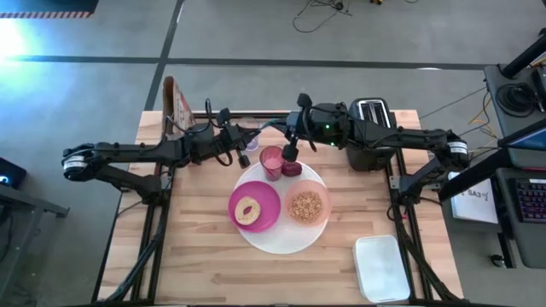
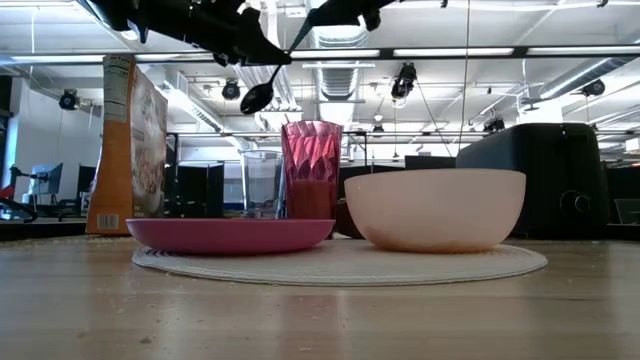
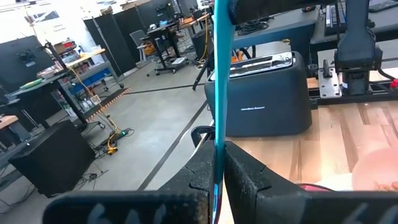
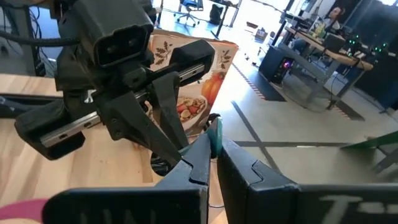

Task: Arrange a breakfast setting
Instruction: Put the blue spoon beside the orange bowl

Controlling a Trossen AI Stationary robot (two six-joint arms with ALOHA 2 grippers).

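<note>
Low view: spoon (image 2: 262, 92) hangs above clear glass (image 2: 262, 184).
Left gripper (image 3: 216, 163): clamped on spoon handle.
Right gripper (image 4: 214, 154): pinching same handle.
Risk: handover slip drops spoon onto clear glass.

Both arms are stretched inward from the desk's sides and raised above its far middle. The left end effector (image 1: 245, 147) is closed, and the right end effector (image 1: 290, 147) is closed, tips nearly meeting.

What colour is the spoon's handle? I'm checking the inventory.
Teal; the spoon shows best in the left wrist view.
</note>
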